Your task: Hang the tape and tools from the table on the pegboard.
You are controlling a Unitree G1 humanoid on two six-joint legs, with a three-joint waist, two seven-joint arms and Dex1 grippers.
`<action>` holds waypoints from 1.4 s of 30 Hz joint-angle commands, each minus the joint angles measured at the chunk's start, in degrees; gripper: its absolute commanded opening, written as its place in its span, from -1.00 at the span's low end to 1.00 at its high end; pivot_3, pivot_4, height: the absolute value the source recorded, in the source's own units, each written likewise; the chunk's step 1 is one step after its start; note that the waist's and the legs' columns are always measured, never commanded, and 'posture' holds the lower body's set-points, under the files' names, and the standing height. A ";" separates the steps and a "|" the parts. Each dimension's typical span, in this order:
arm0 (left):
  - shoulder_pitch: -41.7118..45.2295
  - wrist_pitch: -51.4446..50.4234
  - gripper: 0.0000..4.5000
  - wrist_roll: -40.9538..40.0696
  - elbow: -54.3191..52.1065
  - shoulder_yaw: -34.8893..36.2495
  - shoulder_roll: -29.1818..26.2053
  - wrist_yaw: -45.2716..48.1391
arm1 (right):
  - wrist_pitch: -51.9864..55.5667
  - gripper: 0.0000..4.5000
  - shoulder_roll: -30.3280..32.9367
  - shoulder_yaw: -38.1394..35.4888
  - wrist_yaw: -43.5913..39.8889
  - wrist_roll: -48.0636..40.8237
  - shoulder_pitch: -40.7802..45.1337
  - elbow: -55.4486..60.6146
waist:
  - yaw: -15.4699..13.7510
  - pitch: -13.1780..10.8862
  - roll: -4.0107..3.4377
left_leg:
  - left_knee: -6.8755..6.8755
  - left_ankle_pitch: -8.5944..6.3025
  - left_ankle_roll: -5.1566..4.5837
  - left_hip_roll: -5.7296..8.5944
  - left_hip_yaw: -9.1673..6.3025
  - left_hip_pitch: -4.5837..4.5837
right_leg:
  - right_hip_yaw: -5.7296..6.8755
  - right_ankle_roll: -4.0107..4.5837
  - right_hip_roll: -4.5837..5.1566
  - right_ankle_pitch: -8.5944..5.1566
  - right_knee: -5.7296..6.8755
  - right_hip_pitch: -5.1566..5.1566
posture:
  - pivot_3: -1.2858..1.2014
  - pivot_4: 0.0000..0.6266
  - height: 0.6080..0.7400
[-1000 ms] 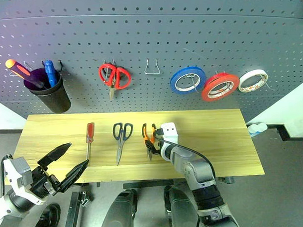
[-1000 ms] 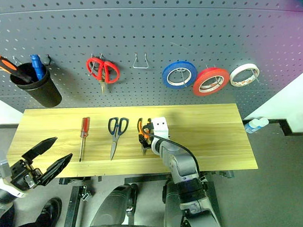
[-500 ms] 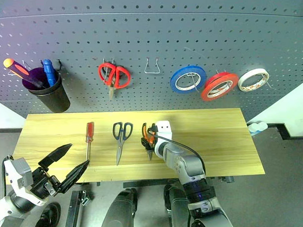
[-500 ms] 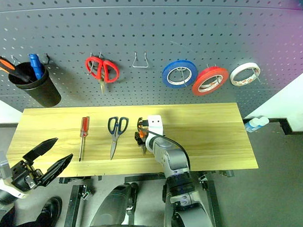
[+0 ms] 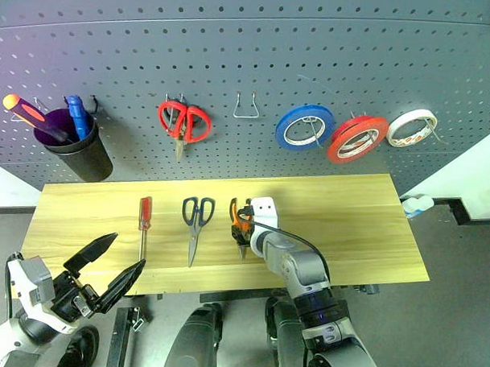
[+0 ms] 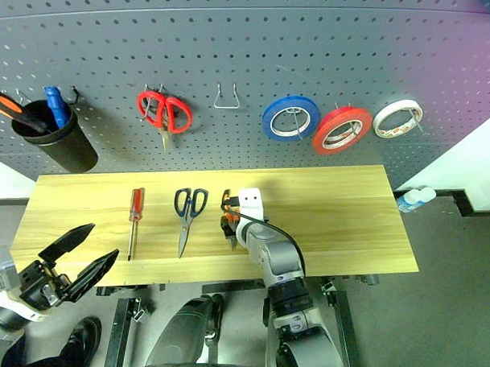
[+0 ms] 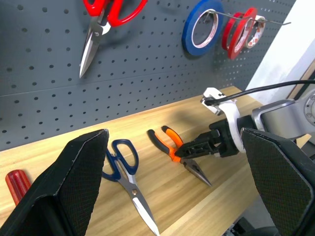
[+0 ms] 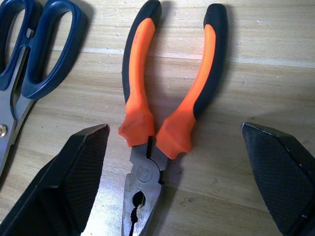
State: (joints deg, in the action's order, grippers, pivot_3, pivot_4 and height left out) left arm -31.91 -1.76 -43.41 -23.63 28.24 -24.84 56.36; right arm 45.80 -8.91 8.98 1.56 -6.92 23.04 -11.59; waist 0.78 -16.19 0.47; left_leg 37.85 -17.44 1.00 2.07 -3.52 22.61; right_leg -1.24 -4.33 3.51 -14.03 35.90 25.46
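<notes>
Dark grey pegboard (image 5: 249, 63) fills the background, with the light wood table (image 5: 349, 211) set against its foot. On the board, from the robot's left: black cup (image 5: 81, 158) holding an orange-handled screwdriver (image 5: 26, 115) and a blue-handled one (image 5: 77, 115); red-handled scissors (image 5: 183, 125) on a hook; bare wire hook (image 5: 246, 108); blue tape roll (image 5: 304, 127); wide red tape (image 5: 357, 139), hung on its peg; white roll with red rim (image 5: 410, 129) furthest right. Lying on the table, side by side and apart: slim red-handled screwdriver (image 5: 144, 225), dark blue-handled scissors (image 5: 196, 226) with blades toward the near edge, orange-and-black pliers (image 8: 162, 113) with nose toward the near edge. Right hand (image 8: 174, 187) is low over the pliers, pointing down at them, fingers spread wide. In the right wrist view one finger (image 8: 64, 182) sits on each side of the pivot and lower handles, with bare wood between pads and tool; nothing gripped, no contact visible. Pliers flat on the wood, handles splayed. Left hand (image 5: 105, 271) hangs off the near-left edge of the table, below the screwdriver, fingers wide apart and holding nothing. Bottle (image 5: 415, 207) sits off the table's right end.
</notes>
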 commanded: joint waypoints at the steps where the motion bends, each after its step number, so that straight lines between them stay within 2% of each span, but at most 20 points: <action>1: -1.44 0.66 1.00 -0.26 -1.83 0.31 0.18 0.39 | -0.99 0.99 -3.42 1.25 0.80 0.62 0.26 -0.60 | -0.02 -0.02 0.00 | -0.01 0.00 0.00 0.00 0.00 0.01 | 0.00 0.00 0.00 0.00 -0.01 0.01 | 0.15 0.05 0.96; 15: -1.38 0.74 1.00 -0.10 -1.64 0.20 0.22 0.22 | -3.32 0.99 -4.06 2.01 2.76 1.16 0.38 -2.91 | -0.05 -0.06 -0.01 | -0.44 0.00 0.00 0.00 -0.01 0.00 | 0.01 -0.01 0.00 0.01 -0.43 0.00 | 0.15 0.08 0.96; 18: -1.43 0.80 1.00 -0.10 -1.68 0.18 0.20 0.25 | -3.31 0.73 -4.03 2.59 2.91 1.37 0.00 -2.58 | -0.02 -0.06 -0.01 | -0.66 0.00 0.00 0.00 -0.01 -0.01 | 0.03 -0.15 0.00 0.08 -0.60 0.02 | 0.16 0.07 0.96; 22: -1.46 0.85 1.00 -0.13 -1.59 0.24 0.18 0.34 | -3.16 0.13 -3.47 3.32 2.71 1.67 -0.51 -2.14 | -0.05 -0.06 -0.02 | -0.79 0.00 0.00 0.00 -0.01 0.02 | 0.04 -0.15 0.00 0.08 -0.68 0.08 | 0.15 0.07 0.96; 24: -1.33 0.80 1.00 -0.11 -1.52 0.15 0.17 0.31 | -3.03 -0.11 -3.15 3.60 2.63 1.75 -0.70 -1.75 | -0.06 -0.06 -0.02 | -0.78 0.00 0.00 0.00 -0.01 0.03 | 0.03 -0.15 0.01 0.08 -0.69 0.07 | 0.15 0.07 0.96; 35: -0.16 0.76 1.00 0.20 -0.86 -0.39 0.09 0.32 | -5.80 -0.11 2.57 1.88 -1.30 3.08 0.15 -2.63 | -0.08 -0.06 -0.01 | -0.78 0.00 0.00 0.00 -0.01 0.04 | 0.04 -0.14 0.02 0.08 -0.70 0.07 | 0.14 0.02 0.96; 42: 0.69 0.35 1.00 0.40 -0.74 -0.85 -0.07 0.24 | -7.74 -0.11 13.13 2.94 -8.28 5.21 -2.83 -0.04 | -0.22 -0.04 0.01 | -0.73 0.00 0.01 0.02 -0.01 0.02 | 0.08 -0.15 0.02 0.09 -0.70 0.01 | 0.13 0.00 0.96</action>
State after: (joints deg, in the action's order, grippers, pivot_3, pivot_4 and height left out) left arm -30.73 -1.81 -43.00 -23.71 27.31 -24.74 56.35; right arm 38.10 2.45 12.76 -5.96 -2.98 21.62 -11.57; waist 0.57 -16.24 0.48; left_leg 37.12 -17.44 1.01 2.09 -3.53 22.64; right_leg -1.16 -4.50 3.53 -13.94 35.20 25.46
